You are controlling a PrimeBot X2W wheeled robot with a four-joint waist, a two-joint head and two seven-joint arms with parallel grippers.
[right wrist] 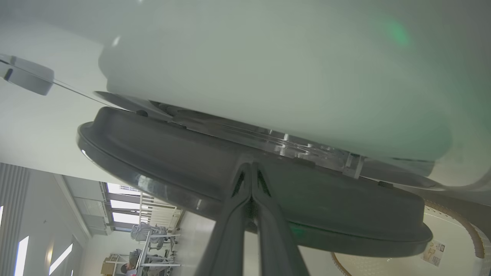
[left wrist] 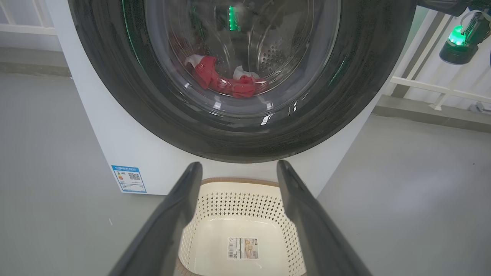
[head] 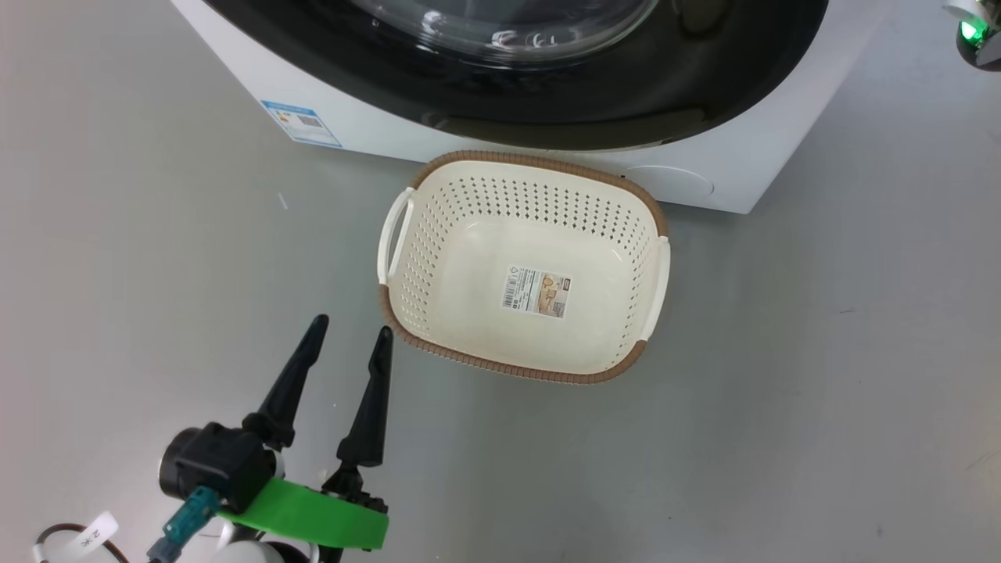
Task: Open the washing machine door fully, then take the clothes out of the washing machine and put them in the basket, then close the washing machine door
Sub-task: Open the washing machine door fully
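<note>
- Left hand [head: 352, 326]: two long dark fingers spread wide apart and holding nothing. It hangs above the grey floor [head: 117, 234], just beside the near-left corner of the basket [head: 539, 160].
- Left hand, wrist view [left wrist: 238, 164]: the parted fingers frame the basket [left wrist: 245, 199] below and point toward the lower rim of the washing machine door [left wrist: 115, 76].
- Right hand [right wrist: 251, 165]: fingers pressed together with nothing between them. Their tips are at the dark outer edge of the washing machine door [right wrist: 172, 153]; whether they touch it cannot be told.
- Washing machine door, head view [head: 626, 102]: a glossy black rim around a bulging clear glass window. In the right wrist view, a narrow gap with clear plastic fittings shows between the door and the white front panel.
- Clothes [left wrist: 226, 82]: a red bundle with white patches lying low in the steel perforated drum, seen through the glass.
- Basket: cream, perforated, with a brown rim. It stands upright on the floor directly before the machine and under the door's lower rim, and a paper label [head: 536, 291] is on its bottom.
- Washing machine [head: 367, 129]: a white front-loading cabinet with a small blue label [head: 301, 123] at its lower-left corner.
</note>
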